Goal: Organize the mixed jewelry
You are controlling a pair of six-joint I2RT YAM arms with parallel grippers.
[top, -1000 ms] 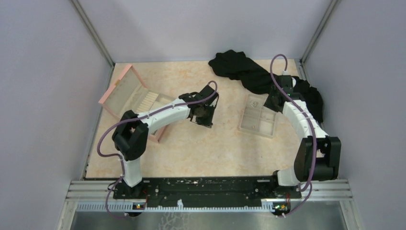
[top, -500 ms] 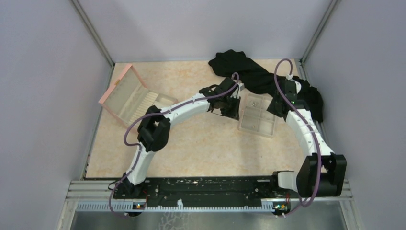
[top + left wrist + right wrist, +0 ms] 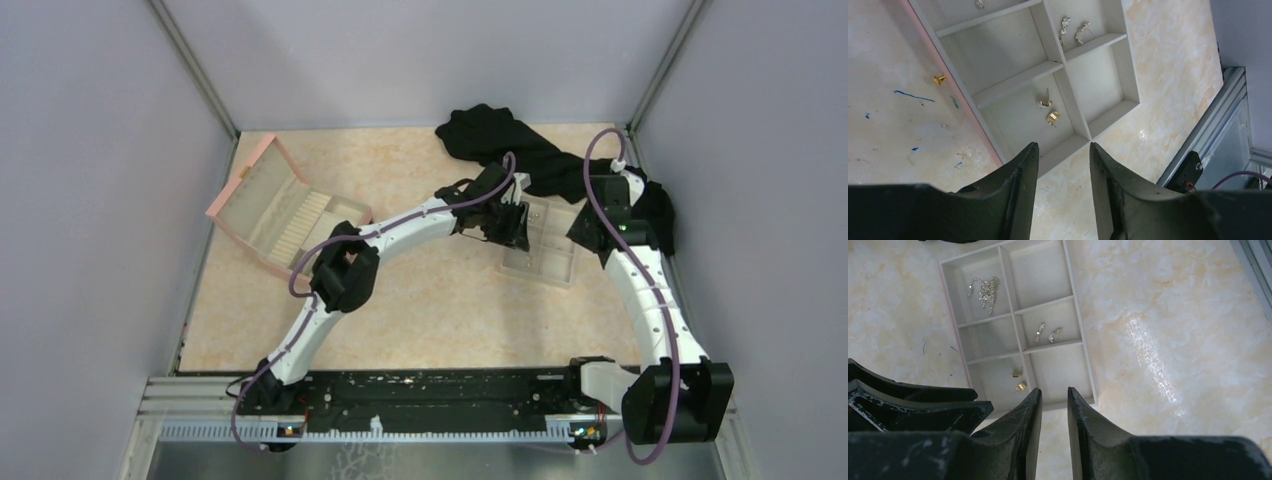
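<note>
The mixed jewelry lies in a beige compartment tray. In the right wrist view a silvery chain tangle fills one cell, two silvery pieces another, and two gold pieces a third. In the left wrist view the gold pieces sit in the near cell, and one gold stud lies on the table just outside the tray's pink edge. My left gripper hovers open over the tray's near corner, holding nothing. My right gripper stands narrowly open above the tray's edge, also holding nothing.
A pink box lies open at the back left. A black cloth is heaped at the back right, behind the tray. The left gripper's black body shows close beside the right fingers. Blue pen marks dot the table.
The left arm has swung right from beside the pink box to the tray, and its jaws have gone from shut to open. The right arm has drawn back slightly to the right.
</note>
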